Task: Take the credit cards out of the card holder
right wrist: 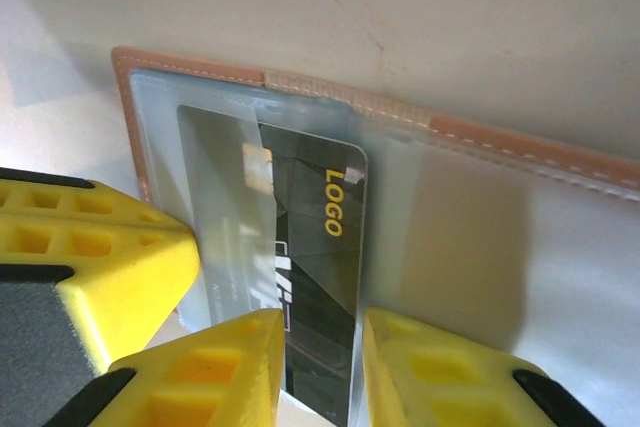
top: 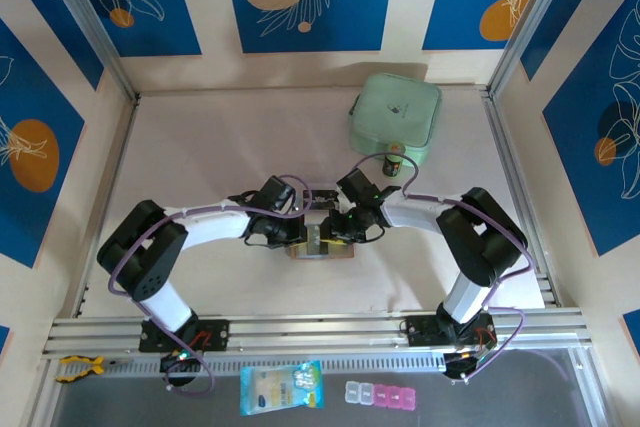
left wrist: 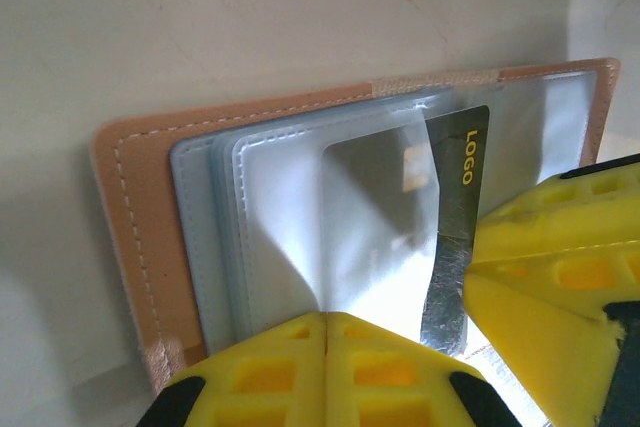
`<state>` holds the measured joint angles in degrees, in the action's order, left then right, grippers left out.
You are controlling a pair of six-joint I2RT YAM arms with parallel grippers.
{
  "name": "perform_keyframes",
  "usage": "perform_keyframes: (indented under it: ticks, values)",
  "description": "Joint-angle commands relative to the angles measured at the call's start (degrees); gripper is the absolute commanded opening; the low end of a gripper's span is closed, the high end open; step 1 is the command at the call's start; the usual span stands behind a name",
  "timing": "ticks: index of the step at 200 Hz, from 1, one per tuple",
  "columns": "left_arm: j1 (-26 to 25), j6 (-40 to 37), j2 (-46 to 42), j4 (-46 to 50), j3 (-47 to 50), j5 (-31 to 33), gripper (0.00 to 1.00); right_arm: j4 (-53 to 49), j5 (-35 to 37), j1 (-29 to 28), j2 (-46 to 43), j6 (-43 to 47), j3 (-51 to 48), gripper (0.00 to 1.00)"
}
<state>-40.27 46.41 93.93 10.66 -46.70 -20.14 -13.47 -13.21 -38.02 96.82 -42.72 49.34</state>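
Card holder [top: 322, 250] lies open and flat on the pale table [top: 200, 147], near the front edge, midway between the two arms. Both grippers are down at it. Salmon-tan border with pale stitching; grey-clear sleeves stacked inside.

Left side: left gripper [left wrist: 325, 332] closed, yellow pads meeting, nothing seen between them. Its tips sit at the near edge of the stacked sleeves. Whether they press on the plastic or stand just over it, cannot tell.

Middle: dark card [right wrist: 325, 247] in the card holder's sleeves, printed "LOGO" in yellow. From the right wrist, the card's left part, with a small gold chip, lies under a frosted sleeve; the part with the lettering is bare. From the left wrist the same card shows as a dark strip sticking out past the clear plastic, just beside a yellow finger [left wrist: 560, 287] of the other arm.

Right side: right gripper [right wrist: 323, 325], jaws a little apart, one finger to each side of the card's near end, the card showing in the gap. Whether the pads pinch the card or only rest by it, cannot tell.

Far right, rear: mint-green zip pouch [top: 395, 119], well apart from the card holder.

Front ledge, left to right: blue-and-white packet [top: 282, 387], pink and clear pill box [top: 385, 395].
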Motion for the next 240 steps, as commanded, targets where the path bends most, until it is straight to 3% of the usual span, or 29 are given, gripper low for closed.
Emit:
perform_keyframes:
  ticks: [1,129,240]
  values:
    - [-0.33,-0.45,1.85,2.2,-0.41,0.8,0.0,1.43,-3.01,0.47,0.57,-1.04,-0.9,0.28]
    - [-0.33,-0.42,1.82,2.26,-0.39,0.72,0.0,10.68,-8.49,2.42,-0.77,-3.57,-5.63,0.16]
    - [-0.32,-0.18,0.92,2.22,0.46,1.0,0.0,8.13,-6.23,3.81,-4.93,-2.82,-8.19,0.08]
